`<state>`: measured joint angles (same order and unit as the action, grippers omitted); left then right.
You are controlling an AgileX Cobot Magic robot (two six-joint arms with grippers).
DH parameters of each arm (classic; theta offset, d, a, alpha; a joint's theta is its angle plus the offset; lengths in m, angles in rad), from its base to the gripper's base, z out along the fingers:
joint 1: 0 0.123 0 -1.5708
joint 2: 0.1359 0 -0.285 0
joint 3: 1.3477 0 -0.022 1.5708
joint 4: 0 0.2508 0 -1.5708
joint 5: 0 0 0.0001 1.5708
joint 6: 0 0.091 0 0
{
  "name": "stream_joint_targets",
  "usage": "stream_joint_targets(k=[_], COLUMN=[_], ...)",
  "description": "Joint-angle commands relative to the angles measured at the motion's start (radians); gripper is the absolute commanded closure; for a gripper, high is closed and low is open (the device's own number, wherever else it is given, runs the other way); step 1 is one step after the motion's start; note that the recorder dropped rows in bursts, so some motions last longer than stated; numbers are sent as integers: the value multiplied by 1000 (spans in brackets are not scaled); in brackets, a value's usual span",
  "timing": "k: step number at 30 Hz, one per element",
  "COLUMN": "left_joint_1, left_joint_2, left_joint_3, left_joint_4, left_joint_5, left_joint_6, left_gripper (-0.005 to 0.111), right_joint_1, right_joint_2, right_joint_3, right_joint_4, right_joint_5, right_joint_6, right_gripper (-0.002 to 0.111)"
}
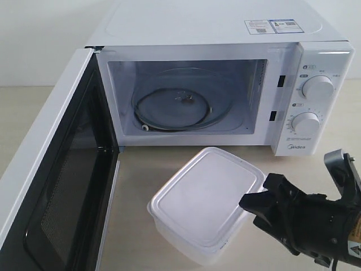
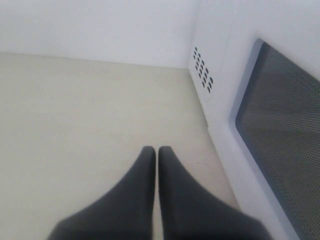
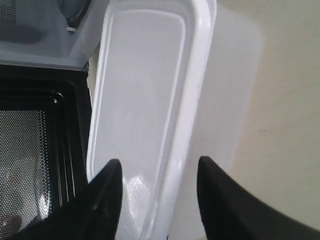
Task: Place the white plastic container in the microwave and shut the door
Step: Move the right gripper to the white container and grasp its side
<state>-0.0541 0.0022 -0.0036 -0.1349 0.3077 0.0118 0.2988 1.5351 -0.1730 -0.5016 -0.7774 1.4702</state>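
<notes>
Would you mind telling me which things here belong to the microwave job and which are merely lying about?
Belong to the job:
white container on the table; microwave; its open door; glass turntable; open right gripper at the container's rim.

Merely there:
dials; stickers on top; shut left gripper beside the door's outer face.

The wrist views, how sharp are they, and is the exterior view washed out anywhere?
Left wrist view: the left gripper is soft and out of focus, while the mesh window in the door is crisper. Right wrist view: the right gripper is blurred too; the white plastic container looks pale. Exterior view: even, soft light; the microwave top is nearly blown out.
</notes>
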Motion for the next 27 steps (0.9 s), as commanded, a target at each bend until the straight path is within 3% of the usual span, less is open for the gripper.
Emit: stream_joint_targets(k=[1, 6, 27], left_joint_1=[3, 3, 3], left_joint_2=[-2, -2, -2], left_joint_3=[4, 4, 4], left_joint_4=[1, 1, 1], left_joint_5=[-16, -16, -16], left_joint_6=[7, 7, 7], left_gripper=[102, 102, 102], right_joint_1=[1, 1, 1], right_joint_2=[46, 118, 119], right_joint_3=[-30, -56, -120], right_joint_4=[-5, -12, -94], right_joint_5=[45, -26, 68], right_joint_6=[16, 21, 117], right_gripper=[62, 62, 62])
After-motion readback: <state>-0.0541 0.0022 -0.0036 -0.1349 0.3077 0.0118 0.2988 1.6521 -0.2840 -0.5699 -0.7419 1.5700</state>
